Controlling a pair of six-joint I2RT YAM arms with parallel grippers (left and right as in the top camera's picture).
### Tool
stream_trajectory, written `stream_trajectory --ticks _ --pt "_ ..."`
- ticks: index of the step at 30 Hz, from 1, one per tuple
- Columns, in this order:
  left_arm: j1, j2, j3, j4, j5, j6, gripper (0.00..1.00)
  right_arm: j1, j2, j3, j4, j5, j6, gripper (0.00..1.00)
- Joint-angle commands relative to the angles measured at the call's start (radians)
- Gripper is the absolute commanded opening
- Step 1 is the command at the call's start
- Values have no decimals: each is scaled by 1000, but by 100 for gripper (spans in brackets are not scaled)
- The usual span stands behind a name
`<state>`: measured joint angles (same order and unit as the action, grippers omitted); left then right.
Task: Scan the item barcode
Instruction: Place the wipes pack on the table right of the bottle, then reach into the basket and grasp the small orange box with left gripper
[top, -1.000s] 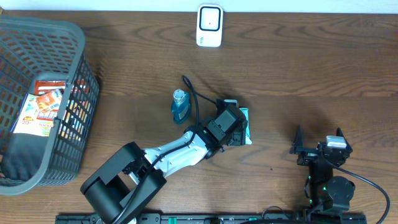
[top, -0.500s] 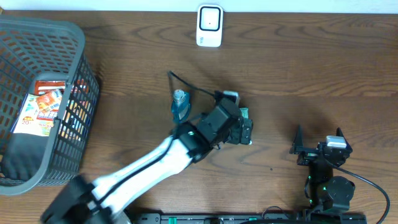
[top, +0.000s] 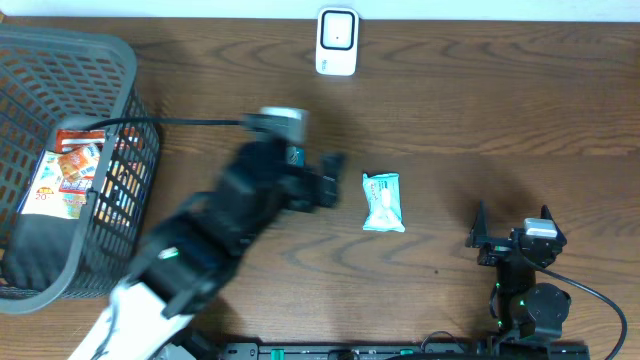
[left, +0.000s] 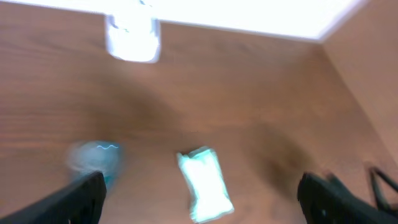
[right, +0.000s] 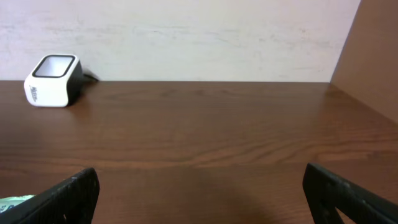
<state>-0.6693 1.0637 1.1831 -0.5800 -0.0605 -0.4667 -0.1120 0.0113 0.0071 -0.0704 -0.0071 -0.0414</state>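
The item, a pale teal packet (top: 384, 201), lies flat on the brown table, free of both grippers. The left wrist view shows the packet (left: 204, 183) blurred between and beyond my open fingers. The white barcode scanner (top: 337, 41) stands at the table's far edge, and the scanner (right: 53, 71) also shows at the far left of the right wrist view. My left gripper (top: 335, 178) is open and empty, just left of the packet. At the front right my right gripper (top: 512, 222) rests open with nothing in it.
A dark mesh basket (top: 120, 60) with several colourful packets stands at the left. A small blue bottle (left: 93, 158) stands left of the packet, mostly hidden under my left arm in the overhead view.
My left gripper has opened and let go of the teal packet, which now lies on the table. The left arm has pulled back to the left and is blurred with motion. The right arm is still.
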Motion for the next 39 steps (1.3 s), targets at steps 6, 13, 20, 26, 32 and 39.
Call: stream_trajectory --ticks 6,13,20,26,32,39 --pt "434 -157 50 -175 -79 -109 98 -4 -5 -2 -4 1 -13 99" --pt "759 -156 50 -324 -77 -114 98 -4 -5 -2 -4 1 -13 99" --pt "971 -88 50 -335 5 -58 98 -4 -5 -2 -4 1 -13 99" --pt "1123 -40 50 -314 23 -57 98 -4 -5 -2 -4 1 -12 99" --pt "1299 -3 50 -309 24 -59 98 -4 -5 -2 -4 1 -13 99" --pt "1403 132 50 -311 82 -62 98 -4 -5 -2 -4 1 -13 99"
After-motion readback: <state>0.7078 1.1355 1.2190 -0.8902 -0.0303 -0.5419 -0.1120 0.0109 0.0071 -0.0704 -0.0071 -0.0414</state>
